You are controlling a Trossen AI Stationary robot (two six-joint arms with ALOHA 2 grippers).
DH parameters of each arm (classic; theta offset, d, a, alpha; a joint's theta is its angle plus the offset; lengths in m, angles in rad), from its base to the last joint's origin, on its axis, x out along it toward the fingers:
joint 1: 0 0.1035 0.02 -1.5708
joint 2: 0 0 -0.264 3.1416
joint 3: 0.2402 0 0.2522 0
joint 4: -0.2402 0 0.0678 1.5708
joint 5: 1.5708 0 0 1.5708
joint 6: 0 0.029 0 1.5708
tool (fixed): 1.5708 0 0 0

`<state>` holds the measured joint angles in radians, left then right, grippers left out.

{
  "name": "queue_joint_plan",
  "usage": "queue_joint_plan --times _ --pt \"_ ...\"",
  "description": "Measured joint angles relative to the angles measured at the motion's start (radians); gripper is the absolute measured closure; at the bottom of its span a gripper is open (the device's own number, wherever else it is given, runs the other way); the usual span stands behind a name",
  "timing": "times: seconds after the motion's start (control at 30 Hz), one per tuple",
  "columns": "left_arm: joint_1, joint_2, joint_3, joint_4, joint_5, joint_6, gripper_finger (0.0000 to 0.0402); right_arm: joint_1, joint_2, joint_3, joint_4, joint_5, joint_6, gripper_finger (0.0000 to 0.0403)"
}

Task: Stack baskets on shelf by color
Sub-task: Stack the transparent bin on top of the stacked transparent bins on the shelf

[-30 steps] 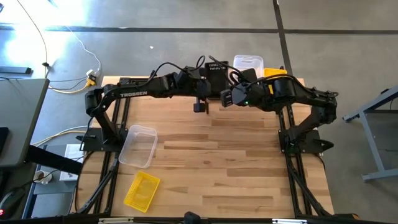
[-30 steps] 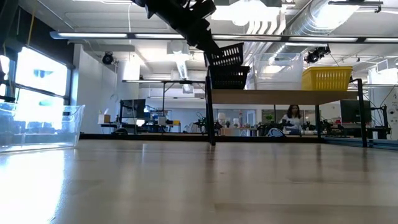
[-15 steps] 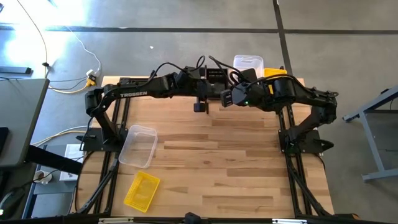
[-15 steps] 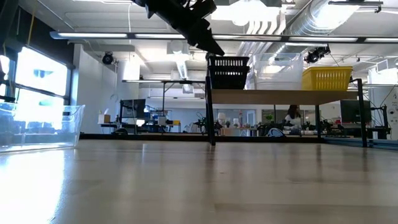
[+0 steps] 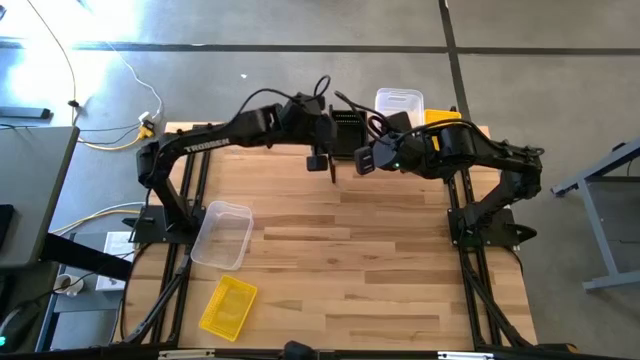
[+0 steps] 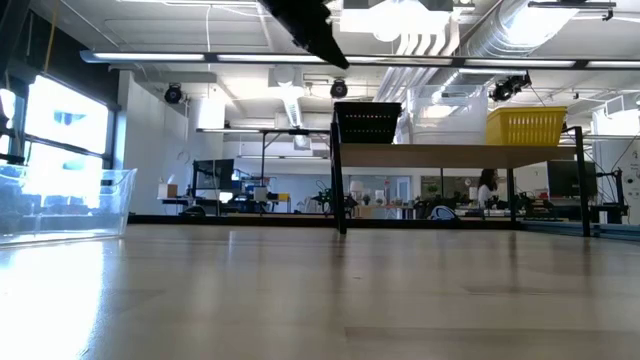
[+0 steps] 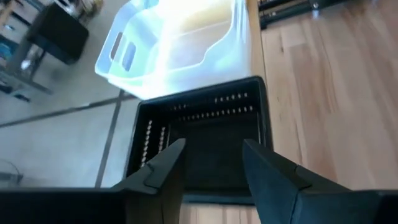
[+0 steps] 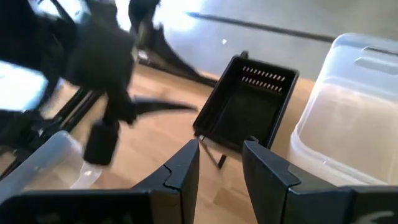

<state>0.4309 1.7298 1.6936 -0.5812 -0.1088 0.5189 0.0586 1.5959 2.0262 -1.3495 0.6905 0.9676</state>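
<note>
Shelf [image 6: 450, 154] stands at the far edge of the table [image 5: 380, 270], a light plank on black legs. On it, black baskets [image 6: 367, 122] sit stacked at the left end; clear tubs [image 5: 399, 101] next to them toward the right, yellow basket stack [image 6: 525, 126] at the right end. In the high view the black stack [image 5: 346, 127] is partly hidden by cables and arms. Left gripper [image 7: 211, 163] is up above the black stack, fingers spread apart with nothing between them; left wrist view looks straight down into the top black basket [image 7: 202, 140] with the clear tubs [image 7: 180, 43] just beyond it. Whether the fingers touch the basket rim is hard to tell, looks apart. In the low view the left arm [image 6: 305, 25] hangs at the top edge, clear of the black stack. Right gripper [image 8: 221, 163] hovers near the shelf on its near side, fingers parted and empty, facing the black basket [image 8: 245, 106] and the clear tub [image 8: 348, 106]. Off the shelf: one clear tub [image 5: 222, 234] on the table's left side, one yellow basket [image 5: 228, 306] at the near left, just near of the tub. The clear tub also shows at the left of the low view [image 6: 65, 205].
</note>
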Motion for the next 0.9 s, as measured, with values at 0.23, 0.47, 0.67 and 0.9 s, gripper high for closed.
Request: queue_joint_plan --times 0.23,0.47,0.67,0.9 --pt "0.014 -0.052 0.106 -0.196 0.026 -0.043 0.0259 0.0 0.0 0.0 -0.001 -0.048 -0.034 0.0295" --pt "0.021 -0.185 0.106 -0.358 0.019 -0.2 0.0259 0.0 0.0 0.0 0.0 -0.053 -0.06 0.0295" --pt "0.019 -0.278 0.106 -0.588 0.018 -0.41 0.0259 0.0 0.0 0.0 0.0 -0.087 -0.096 0.0295" --pt "0.001 -0.395 0.035 -0.704 0.015 -0.645 0.0259 0.0 0.002 0.0 0.0 -0.114 -0.14 0.0295"
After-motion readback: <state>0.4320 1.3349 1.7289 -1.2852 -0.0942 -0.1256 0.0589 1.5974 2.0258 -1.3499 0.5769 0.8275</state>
